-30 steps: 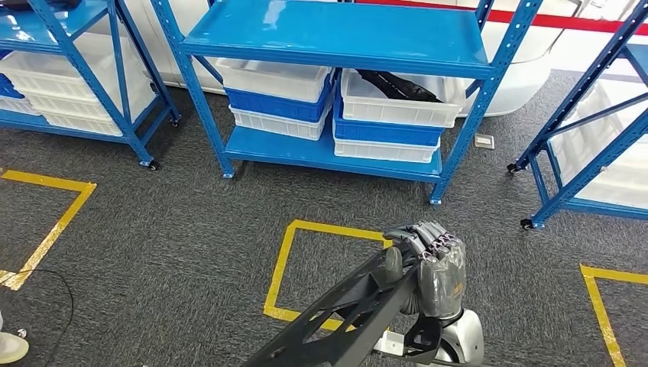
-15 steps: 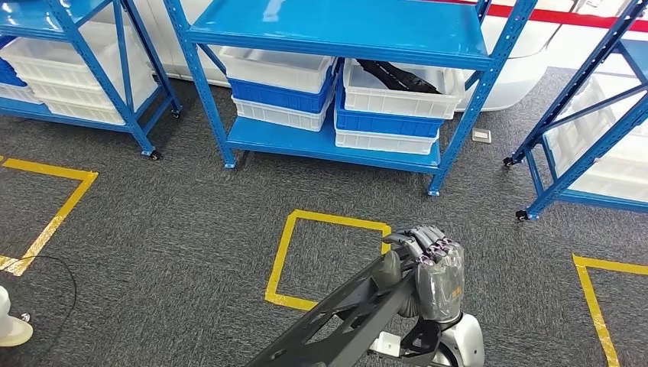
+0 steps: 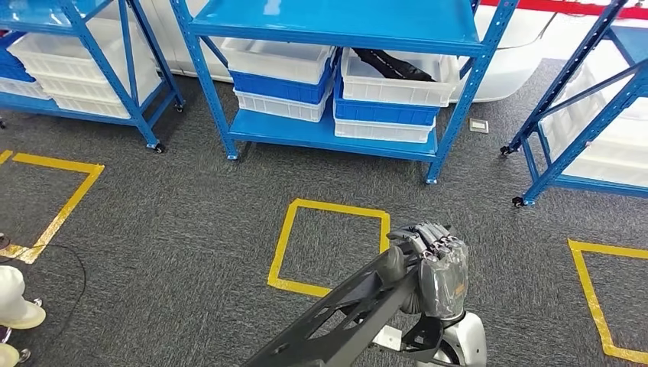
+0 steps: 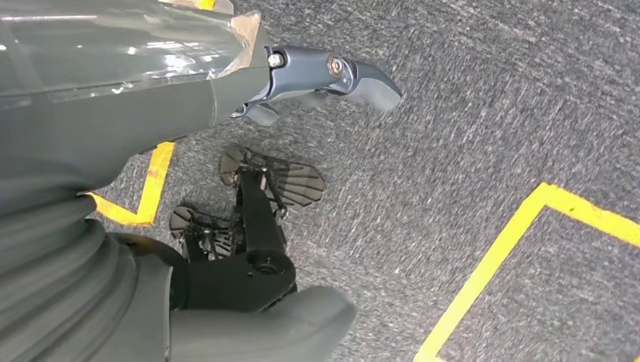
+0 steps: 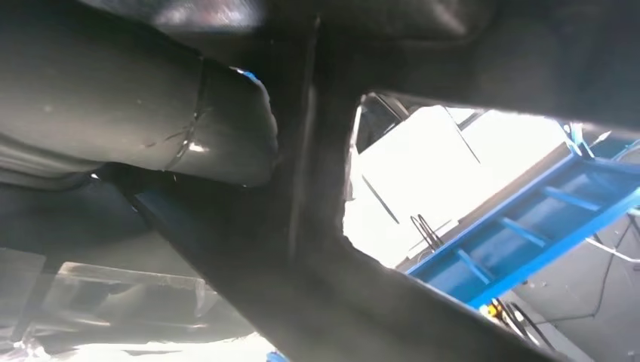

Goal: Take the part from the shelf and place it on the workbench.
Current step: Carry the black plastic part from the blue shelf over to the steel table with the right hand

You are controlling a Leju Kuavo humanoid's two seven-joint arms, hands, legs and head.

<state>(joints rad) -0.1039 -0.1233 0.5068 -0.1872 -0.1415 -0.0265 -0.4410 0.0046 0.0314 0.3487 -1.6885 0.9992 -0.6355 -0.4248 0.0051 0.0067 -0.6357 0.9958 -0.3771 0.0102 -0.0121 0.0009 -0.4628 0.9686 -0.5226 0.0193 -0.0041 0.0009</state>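
Observation:
My right hand grips one end of a long black perforated part, which slants down toward the lower left of the head view. Close up in the right wrist view, the black part lies across that hand. The blue shelf stands ahead across the carpet. A similar black part lies in its upper right white bin. My left hand hangs over the grey carpet with thumb and fingers apart, holding nothing.
Stacked white and blue bins fill the shelf's lower level. More blue racks stand at left and right. Yellow tape squares mark the carpet. A white object and a black cable lie at lower left.
The whole picture has shifted: the shelf and tape squares sit higher and the white object at lower left shows more, so the camera moved. My right hand holds the part as before.

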